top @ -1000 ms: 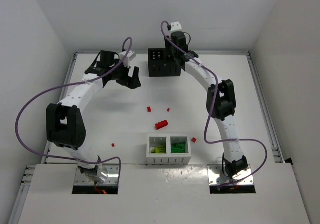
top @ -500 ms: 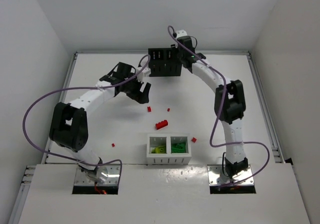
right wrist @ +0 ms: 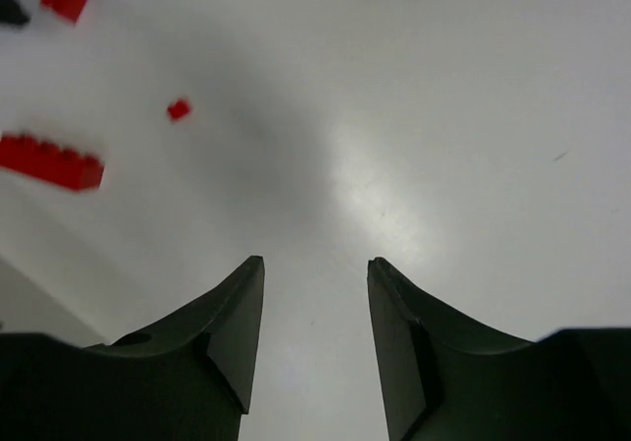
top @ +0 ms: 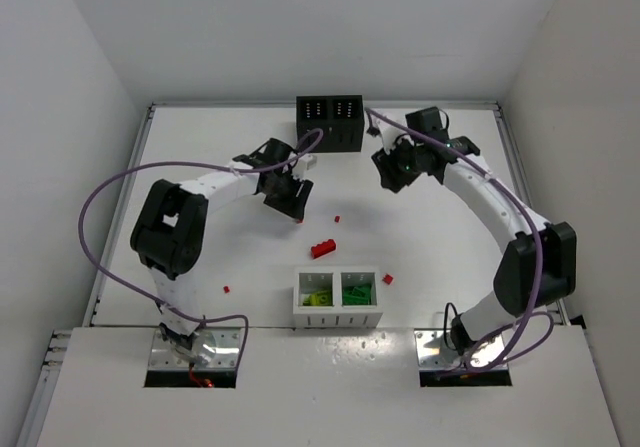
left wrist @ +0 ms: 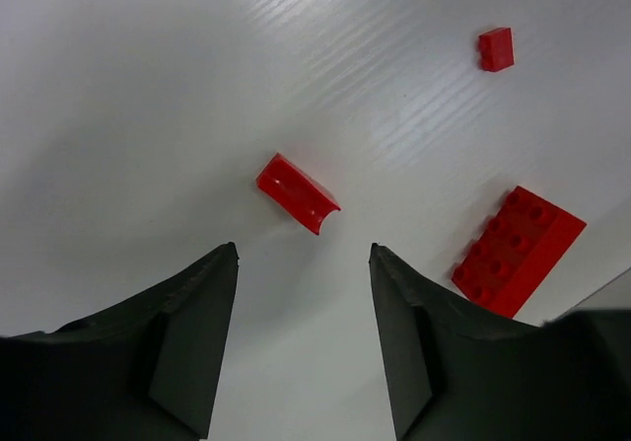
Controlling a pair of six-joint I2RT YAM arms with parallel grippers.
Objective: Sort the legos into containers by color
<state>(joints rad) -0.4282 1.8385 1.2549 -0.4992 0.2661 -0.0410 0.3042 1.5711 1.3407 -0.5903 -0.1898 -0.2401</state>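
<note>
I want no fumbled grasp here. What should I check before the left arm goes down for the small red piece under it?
1. Left gripper open: ok.
2. Small red piece in line with the gripper's gap: ok, it lies just ahead of the tips.
3. Large red brick apart from that piece: ok.
4. Right gripper open and empty: ok.
5. Room for red in the black box: cannot tell, its inside does not show.
</note>
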